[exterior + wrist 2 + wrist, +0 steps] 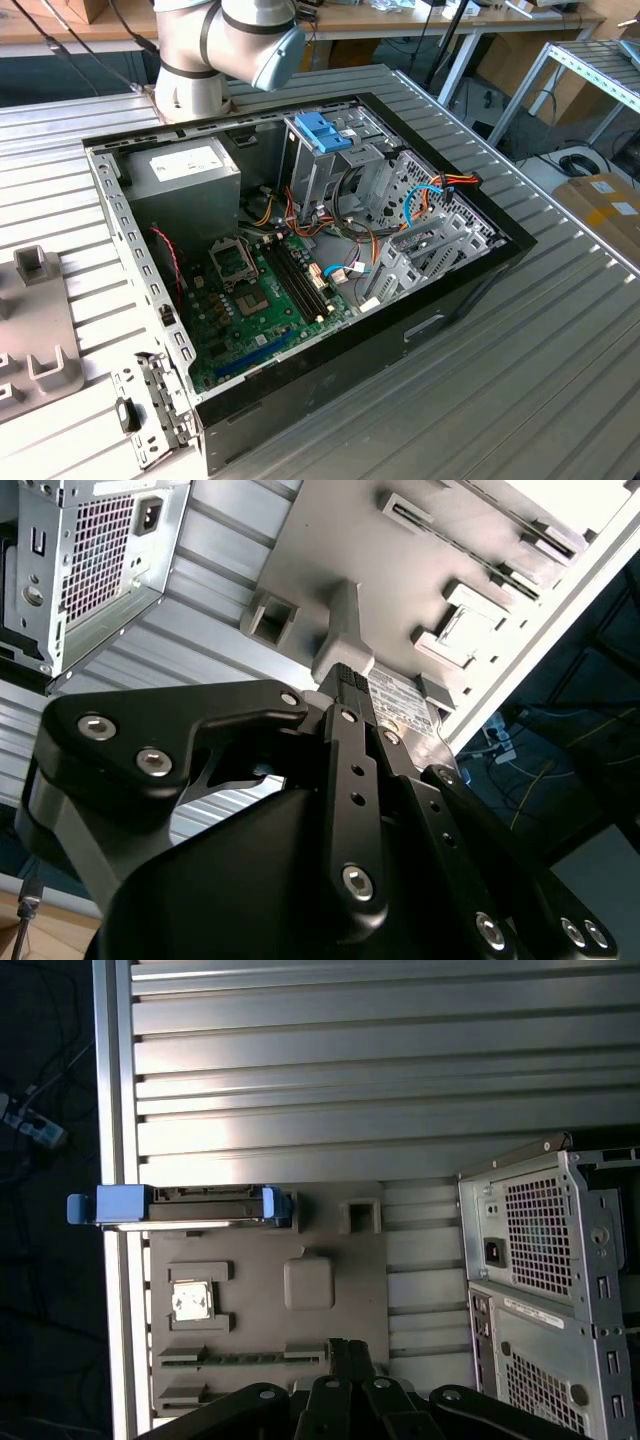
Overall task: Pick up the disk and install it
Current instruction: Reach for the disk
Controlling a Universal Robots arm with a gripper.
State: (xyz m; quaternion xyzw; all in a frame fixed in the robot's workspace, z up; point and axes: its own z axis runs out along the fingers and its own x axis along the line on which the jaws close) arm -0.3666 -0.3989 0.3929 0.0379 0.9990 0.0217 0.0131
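In the first wrist view the disk stands on its edge in a slot at the corner of a grey fixture plate, close to the table's edge, with its blue carrier showing at both ends. My gripper hovers over the far side of that plate, well apart from the disk, shut with nothing in it. In the second wrist view the gripper partly hides a white-labelled face that looks like the disk.
The open computer case lies on the ribbed metal table, with a grey power-supply box, a green motherboard and a metal drive cage topped by a blue bracket. The fixture plate is at the exterior view's left.
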